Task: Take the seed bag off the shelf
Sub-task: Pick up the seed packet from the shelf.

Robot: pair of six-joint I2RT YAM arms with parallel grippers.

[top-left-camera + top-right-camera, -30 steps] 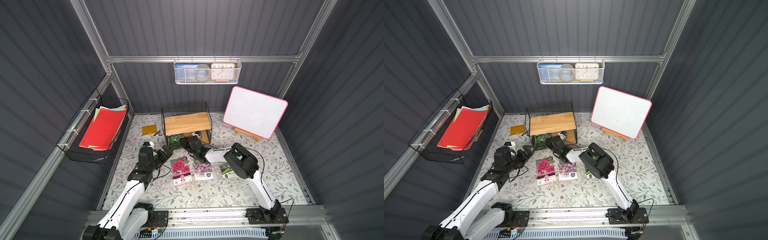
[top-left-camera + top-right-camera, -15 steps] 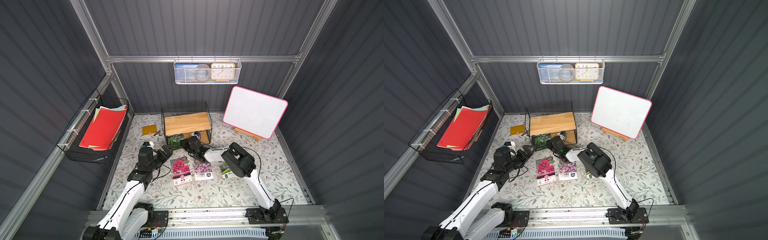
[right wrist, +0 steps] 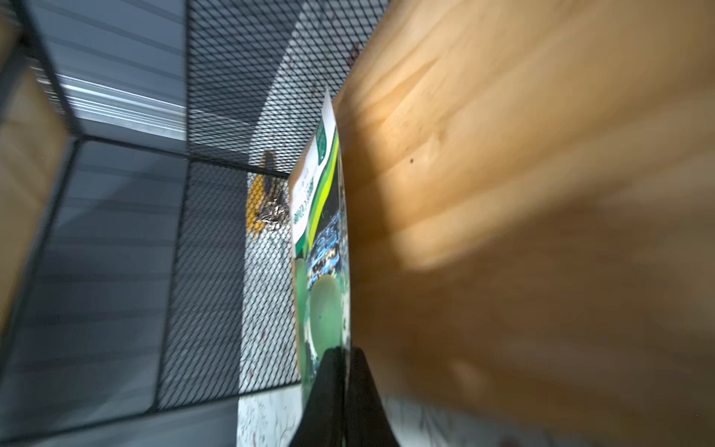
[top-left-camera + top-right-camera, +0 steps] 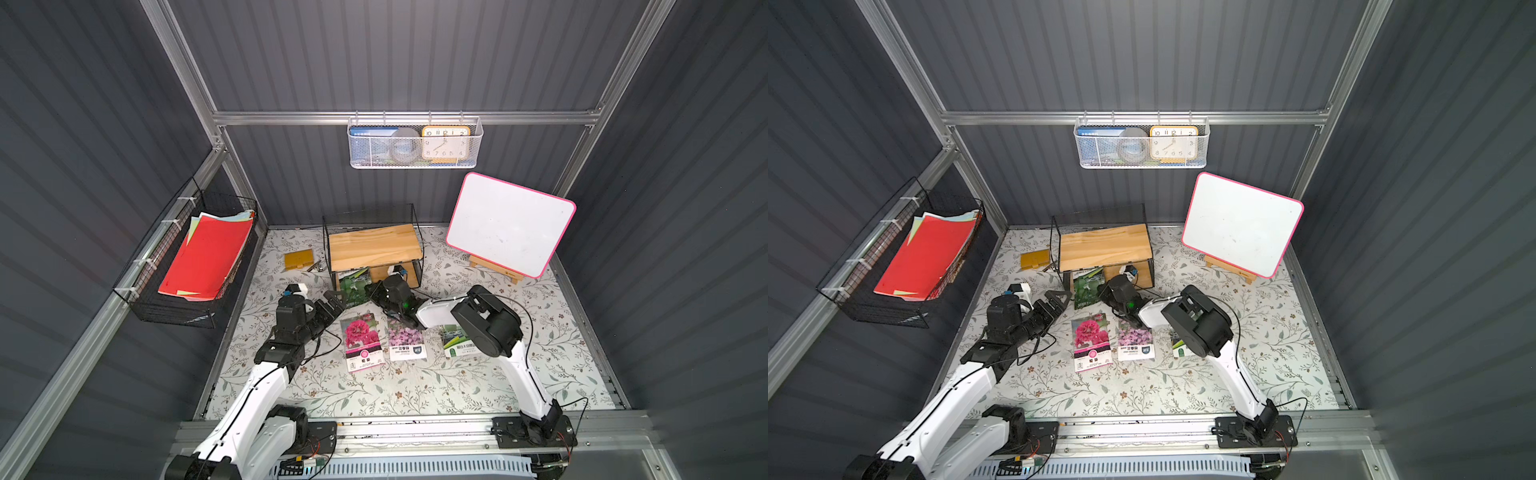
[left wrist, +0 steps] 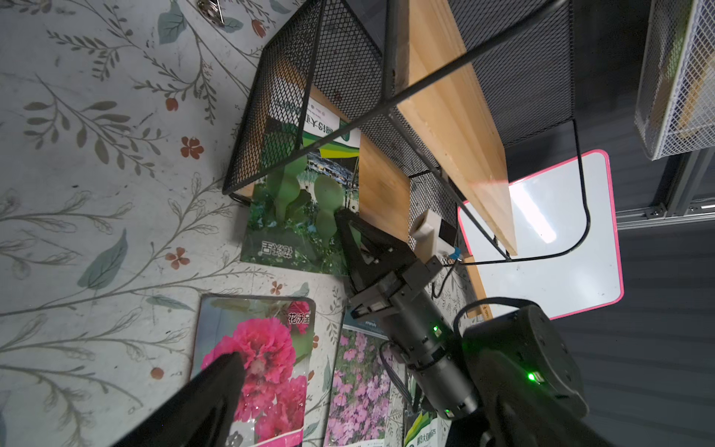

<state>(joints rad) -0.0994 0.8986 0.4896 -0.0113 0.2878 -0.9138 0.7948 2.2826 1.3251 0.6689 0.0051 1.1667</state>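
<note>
The shelf (image 4: 374, 248) stands at the middle of the surface's (image 4: 415, 390) back edge, with its mesh back toward the wall. The bag (image 4: 354, 286), green with pale gourds printed on it, lies at the left end of the lower board. Its far part is under the top board. Its near part sticks out past the shelf's front onto the surface, as the left wrist view shows (image 5: 305, 201).

The right gripper (image 4: 371, 291) reaches in low from the right. Its fingers (image 3: 340, 367) are clenched on the bag's right edge, near the front of the lower board. The right wrist view shows the two black tips pressed together with the bag's edge between them.

The left gripper (image 4: 330, 305) hovers over the surface just left of the bag's near end, close to the shelf's front left corner. Its fingers (image 5: 216, 387) are spread wide and hold nothing.

Three more packets lie flat in a row in front of the shelf, toward the middle of the surface. They are a pink-flower one (image 4: 361, 340), a purple-flower one (image 4: 406, 343) and a green-and-white one (image 4: 456, 343) partly under the right arm.

A small yellow card (image 4: 298, 259) lies left of the shelf, and a pink-rimmed whiteboard (image 4: 511, 224) leans on a stand near the back right corner. On the back wall hangs a white basket (image 4: 415, 162) with a clock (image 4: 445, 142) in it. On the left wall hangs a black basket (image 4: 174, 307) holding red papers (image 4: 208, 253).
</note>
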